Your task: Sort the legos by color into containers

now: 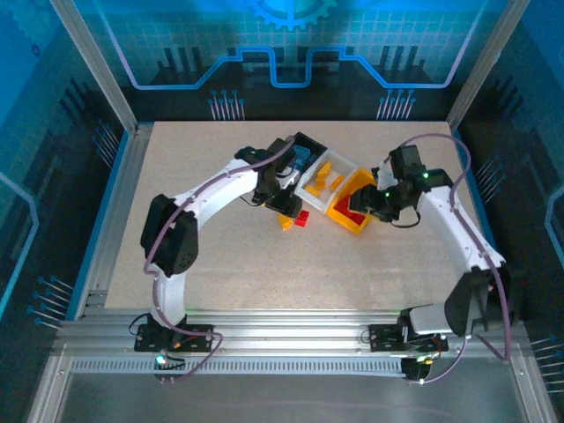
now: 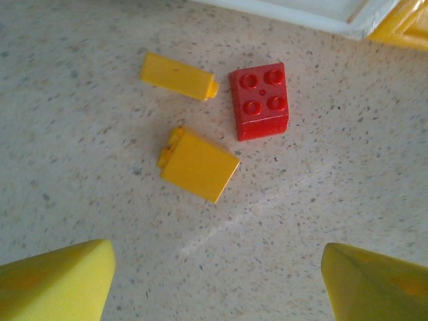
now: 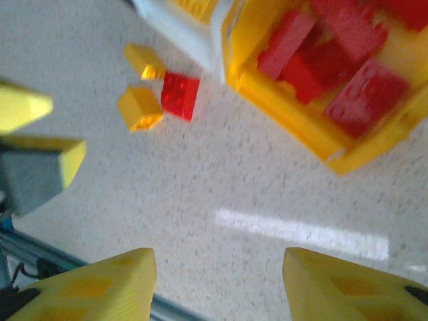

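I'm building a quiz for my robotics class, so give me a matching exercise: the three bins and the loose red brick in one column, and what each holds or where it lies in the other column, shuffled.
Column one
1. black bin
2. white bin
3. yellow-orange bin
4. loose red brick

Column two
A. holds red bricks
B. lies on the table beside two yellow bricks
C. holds blue bricks
D. holds yellow-orange bricks

Pairs: 1-C, 2-D, 3-A, 4-B
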Tool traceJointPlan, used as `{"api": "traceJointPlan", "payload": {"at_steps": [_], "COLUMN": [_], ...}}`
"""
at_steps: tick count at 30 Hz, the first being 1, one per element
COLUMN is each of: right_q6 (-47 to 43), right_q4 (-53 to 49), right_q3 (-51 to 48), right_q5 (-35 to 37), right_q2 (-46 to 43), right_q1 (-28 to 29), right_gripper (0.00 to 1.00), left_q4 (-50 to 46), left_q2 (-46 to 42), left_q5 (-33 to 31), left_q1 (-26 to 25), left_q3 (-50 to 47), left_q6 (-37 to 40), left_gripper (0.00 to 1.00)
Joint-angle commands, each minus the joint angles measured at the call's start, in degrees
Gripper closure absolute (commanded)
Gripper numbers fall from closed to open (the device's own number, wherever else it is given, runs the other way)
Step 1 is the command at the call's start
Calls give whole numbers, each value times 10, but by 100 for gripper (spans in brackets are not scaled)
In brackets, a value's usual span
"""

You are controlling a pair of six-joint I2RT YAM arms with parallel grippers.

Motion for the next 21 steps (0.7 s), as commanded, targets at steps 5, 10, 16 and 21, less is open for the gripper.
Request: {"api": "traceJointPlan", "payload": {"at_steps": [5,10,16,21], "right_q6": [43,62,69,73], "right_q4": [-3,-12,-24,-29], "right_q3": [-98,-138,-146,-144], "right_q5": [21,33,37,38], "right_q2": [-112,-156,-172,-173], "right_q1": [57,63,64,64], "right_gripper": [45,45,45,45], "left_q4": [15,21,27,38], "left_q2": [48,75,96,115], "left_q5": [-29,-42,-57,-69], "left_q1": [-16,-15,-16,-15], "left_q3": [11,17,17,18], "left_q6": [78,86,92,82], "left_gripper": [27,30,33,36]}}
